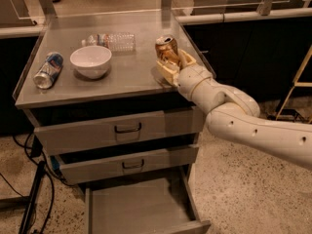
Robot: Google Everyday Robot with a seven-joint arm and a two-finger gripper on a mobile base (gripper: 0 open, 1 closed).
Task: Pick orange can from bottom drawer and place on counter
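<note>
The orange can (167, 50) stands upright, silver top up, over the right part of the counter (131, 77). My gripper (173, 63) is shut on the orange can, its pale fingers (166, 71) on either side of it. Whether the can's base touches the steel I cannot tell. My white arm reaches in from the lower right. Below, the bottom drawer (136, 209) is pulled out and its grey floor is bare.
A white bowl (90, 61) sits left of centre on the counter. A blue-and-silver can (48, 70) lies on its side near the left rim. A clear plastic bottle (110, 41) lies at the back. The two upper drawers (127, 128) are slightly open.
</note>
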